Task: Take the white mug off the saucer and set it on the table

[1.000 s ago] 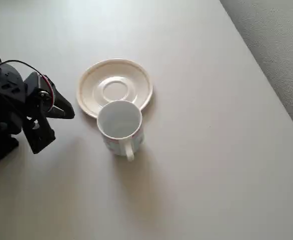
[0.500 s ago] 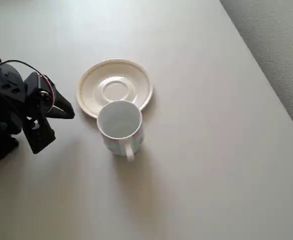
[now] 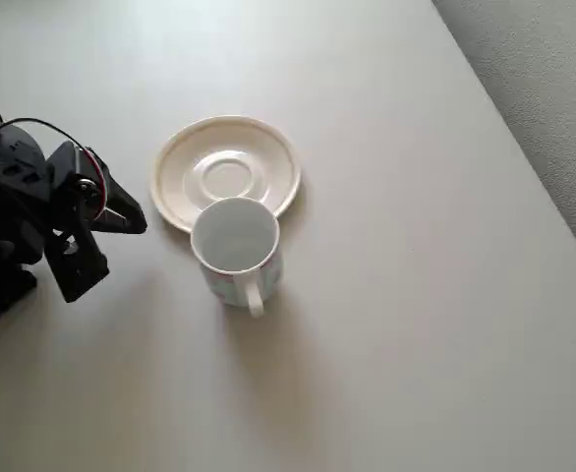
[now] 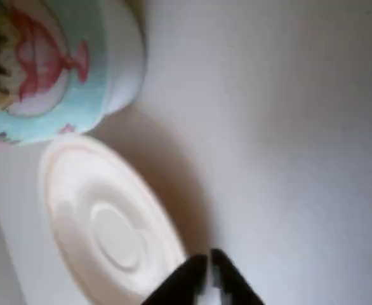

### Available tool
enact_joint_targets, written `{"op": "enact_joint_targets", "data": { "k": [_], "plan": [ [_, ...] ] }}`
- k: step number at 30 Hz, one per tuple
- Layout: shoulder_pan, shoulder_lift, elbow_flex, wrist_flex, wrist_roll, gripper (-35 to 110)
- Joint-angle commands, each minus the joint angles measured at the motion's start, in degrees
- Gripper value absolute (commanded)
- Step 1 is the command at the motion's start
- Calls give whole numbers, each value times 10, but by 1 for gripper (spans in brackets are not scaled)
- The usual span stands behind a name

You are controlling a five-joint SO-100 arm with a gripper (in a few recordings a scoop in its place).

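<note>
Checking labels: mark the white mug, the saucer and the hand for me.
white mug point(image 3: 234, 236), overhead view, on the inside of its open bowl.
saucer point(image 3: 227, 178), overhead view, on the centre well inside its raised ring.
hand point(image 3: 141, 224), overhead view, at the dark fingertips left of the mug.

The white mug point(image 3: 235, 248) stands on the table point(image 3: 416, 324), just below the saucer point(image 3: 225, 169) in the overhead view. Its handle points down. The saucer has nothing on it. The black gripper point(image 3: 121, 218) sits off to the left, holding nothing.
</note>
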Motion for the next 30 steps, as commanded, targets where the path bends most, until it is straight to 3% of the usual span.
{"op": "enact_joint_targets", "data": {
  "k": [1,30],
  "plan": [
    [-5,8,-3,4,-3,1],
    [-5,8,-3,4,-3,1]
  ]
}}
